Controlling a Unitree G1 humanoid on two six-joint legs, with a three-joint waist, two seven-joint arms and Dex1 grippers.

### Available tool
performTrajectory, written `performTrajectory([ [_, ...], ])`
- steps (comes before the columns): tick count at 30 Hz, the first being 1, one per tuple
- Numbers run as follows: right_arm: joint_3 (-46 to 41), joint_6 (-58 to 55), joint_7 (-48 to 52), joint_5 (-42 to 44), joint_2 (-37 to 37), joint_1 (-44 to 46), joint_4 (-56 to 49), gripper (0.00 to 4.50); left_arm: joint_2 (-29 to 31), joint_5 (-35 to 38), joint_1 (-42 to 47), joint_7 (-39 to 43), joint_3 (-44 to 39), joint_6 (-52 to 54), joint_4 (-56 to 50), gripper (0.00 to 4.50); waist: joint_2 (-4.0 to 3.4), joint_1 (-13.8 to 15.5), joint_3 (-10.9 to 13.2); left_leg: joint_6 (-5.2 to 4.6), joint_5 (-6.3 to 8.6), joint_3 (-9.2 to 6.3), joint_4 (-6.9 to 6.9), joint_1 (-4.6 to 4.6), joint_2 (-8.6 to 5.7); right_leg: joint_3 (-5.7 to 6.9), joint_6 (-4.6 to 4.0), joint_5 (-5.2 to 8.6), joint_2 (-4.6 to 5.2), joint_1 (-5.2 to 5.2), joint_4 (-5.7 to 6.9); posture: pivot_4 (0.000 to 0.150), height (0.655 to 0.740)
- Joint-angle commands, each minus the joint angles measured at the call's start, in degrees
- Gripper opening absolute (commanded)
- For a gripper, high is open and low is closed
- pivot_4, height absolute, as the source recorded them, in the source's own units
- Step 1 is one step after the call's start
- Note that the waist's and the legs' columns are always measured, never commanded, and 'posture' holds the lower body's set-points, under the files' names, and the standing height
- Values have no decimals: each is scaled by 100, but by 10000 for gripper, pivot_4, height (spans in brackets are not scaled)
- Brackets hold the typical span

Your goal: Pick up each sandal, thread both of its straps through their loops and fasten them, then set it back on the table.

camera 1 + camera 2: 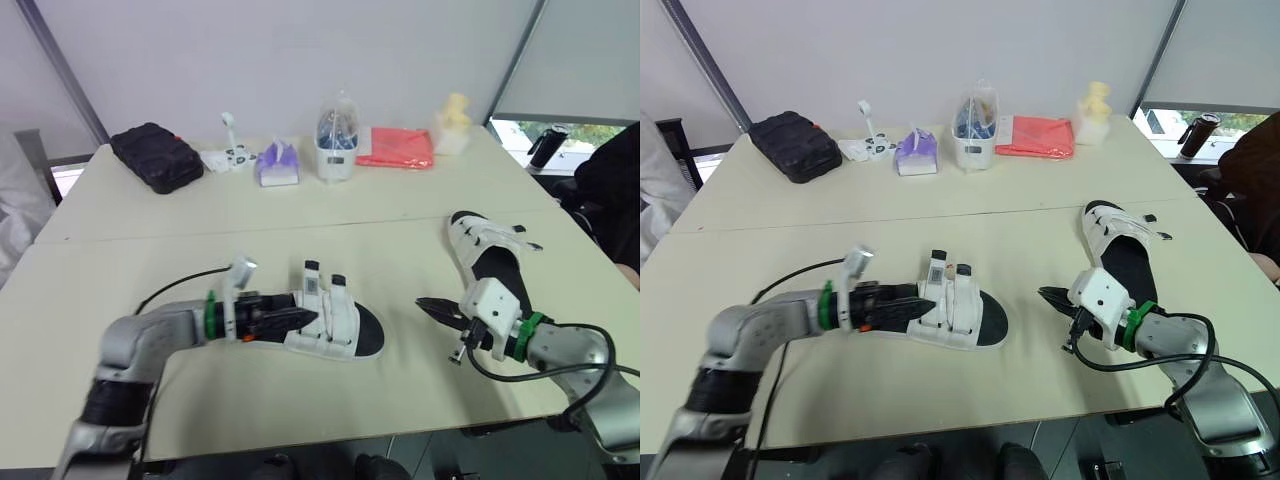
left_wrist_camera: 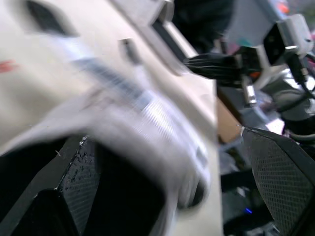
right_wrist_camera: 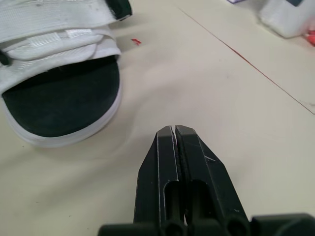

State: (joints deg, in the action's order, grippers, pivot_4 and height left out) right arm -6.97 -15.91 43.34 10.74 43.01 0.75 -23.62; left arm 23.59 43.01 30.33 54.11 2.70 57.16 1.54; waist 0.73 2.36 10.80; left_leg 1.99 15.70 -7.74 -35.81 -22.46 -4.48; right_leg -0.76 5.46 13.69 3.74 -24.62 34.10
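Roughly midtable, left gripper (image 1: 305, 319) jaws open astride sandal (image 1: 348, 328), right gripper (image 1: 426, 304) jaws closed above tabletop (image 1: 300, 225)

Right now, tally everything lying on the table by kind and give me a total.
Sandals: 2, the near one and the far one
Black case: 1
Purple tissue pack: 1
White container: 1
Red packet: 1
Yellow figure: 1
Small white stand: 1
Total: 8

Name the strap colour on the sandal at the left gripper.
White straps, clearest in the right eye view.
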Motion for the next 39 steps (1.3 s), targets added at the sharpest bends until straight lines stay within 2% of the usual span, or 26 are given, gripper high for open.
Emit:
performTrajectory([
  [1, -51, 25, -198, -71, -83, 8, -264, 0, -189, -324, 259, 60, 183, -398, 526, 39629, 1, -30, 3, 0, 0, 0, -7, 0, 1, -2, 0, -2, -4, 0, 2, 1500, 7400],
  [4, 52, 58, -280, -182, -133, 58, -207, 0, -266, -374, 344, 129, 206, -460, 637, 26225, 0, -28, 3, 1, -1, 4, -12, 4, 9, -7, -2, -4, -11, -1, 9, 1500, 7400],
  [6, 118, 45, -321, -209, -182, 122, -169, 0, -352, -294, 397, 98, 165, -371, 546, 15046, 0, -15, 3, 4, -3, 3, -14, 5, 9, -6, -2, -4, -12, -1, 13, 1500, 7400],
  [9, 127, -46, -391, -135, -272, 146, -211, 0, -654, -62, 539, -320, -229, -230, 511, 441, 0, 6, 4, 3, -3, 2, -28, 3, 7, -6, 2, -8, -10, 7, 15, 1500, 7400],
  [10, 87, -93, -439, -75, -330, 156, -215, 0, -900, 22, 653, -700, -508, -269, 573, 441, 0, 14, 5, 3, -2, 1, -32, 3, 5, -6, 5, -11, -9, 9, 15, 1500, 7400],
  [13, -7, -157, -716, -32, -570, 391, -40, 0, -1968, 89, 1258, -2525, -1604, -1008, 1233, 441, 17, 63, 15, 3, -4, -4, -47, 0, 2, -5, 14, -29, -7, 15, 14, 1500, 7400],
  [16, 9, -198, -957, 20, -874, 796, 206, 0, -2761, -206, 1851, -4089, -2417, -2511, 2195, 441, 25, 69, 20, 14, -12, 3, -54, 0, 2, -5, 20, -54, -11, 15, 8, 1500, 7400],
  [19, 161, -122, -1005, -51, -1030, 1125, 460, 0, -3468, -287, 2223, -5317, -2947, -3807, 2835, 441, 24, 14, 19, 17, -14, 13, -52, 6, 6, -10, 22, -58, -16, 14, 9, 1500, 7400],
  [22, 308, -71, -999, -127, -1101, 1282, 586, 0, -4014, -219, 2415, -6003, -3148, -4612, 3222, 441, 24, -23, 19, 17, -15, 23, -43, 9, 9, -15, 22, -59, -19, 5, 16, 1500, 7400],
  [26, 464, 2, -972, -203, -1114, 1319, 646, 0, -4289, -267, 2265, -6052, -2865, -5079, 3416, 441, 24, -6, 18, 16, -15, 37, -40, 3, 7, -16, 21, -60, -15, -10, 21, 1500, 7400],
  [30, 528, 93, -964, -242, -1099, 1297, 718, 0, -4157, -187, 2039, -5946, -2696, -4856, 3474, 16654, 24, 6, 18, 11, -14, 42, -53, 3, 0, -16, 26, -63, -19, -1, 22, 1500, 7400],
  [34, 594, 182, -921, -269, -1091, 1322, 834, 0, -4047, -174, 1771, -6179, -2577, -4614, 3127, 37689, 24, -12, 18, 7, -12, 41, -81, 5, 0, -16, 28, -77, -25, 10, 29, 1500, 7400],
  [35, 605, 196, -906, -278, -1087, 1331, 849, 0, -3977, -152, 1650, -6205, -2474, -4360, 2875, 44130, 23, -14, 17, 5, -10, 41, -100, 5, 2, -17, 28, -79, -28, 13, 40, 1500, 7400],
  [39, 586, 240, -847, -240, -1074, 1327, 905, 0, -3251, -108, 659, -6415, -1684, -2606, 932, 44130, 15, -76, 12, -3, -6, 55, -121, 17, 3, -40, 29, -79, -28, 17, 69, 1500, 7400],
])
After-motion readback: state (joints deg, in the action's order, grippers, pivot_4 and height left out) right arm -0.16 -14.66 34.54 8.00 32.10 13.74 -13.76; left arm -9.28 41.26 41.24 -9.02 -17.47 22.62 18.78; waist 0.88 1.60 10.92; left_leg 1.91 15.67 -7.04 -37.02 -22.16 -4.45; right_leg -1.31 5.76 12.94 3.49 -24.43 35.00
